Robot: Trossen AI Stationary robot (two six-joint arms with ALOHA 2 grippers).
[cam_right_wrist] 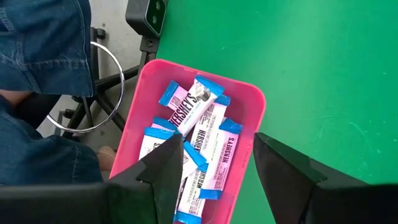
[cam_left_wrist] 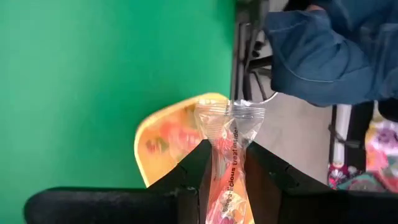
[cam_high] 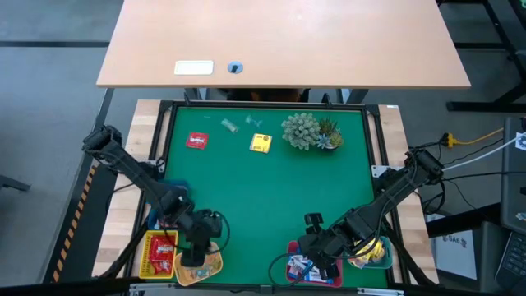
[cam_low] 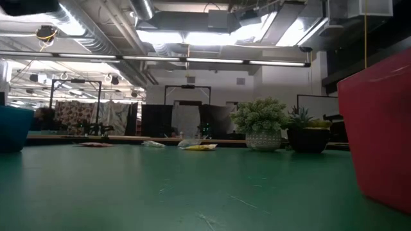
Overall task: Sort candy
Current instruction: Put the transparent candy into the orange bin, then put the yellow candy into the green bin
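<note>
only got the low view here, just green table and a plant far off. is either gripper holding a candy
Observer: Yes, the left gripper is shut on a clear-wrapped candy, seen in its wrist view.
Operator: where is it hanging
Observer: Over the orange tray at the near left edge of the mat, per the high view.
Operator: and the right one
Observer: The right gripper is open with nothing between its fingers, over the pink tray.
Operator: whats in that tray
Observer: Several blue-and-white candy bars.
Operator: anything left out on the mat
Observer: A red candy and a yellow candy lie at the far side, near the plant.
</note>
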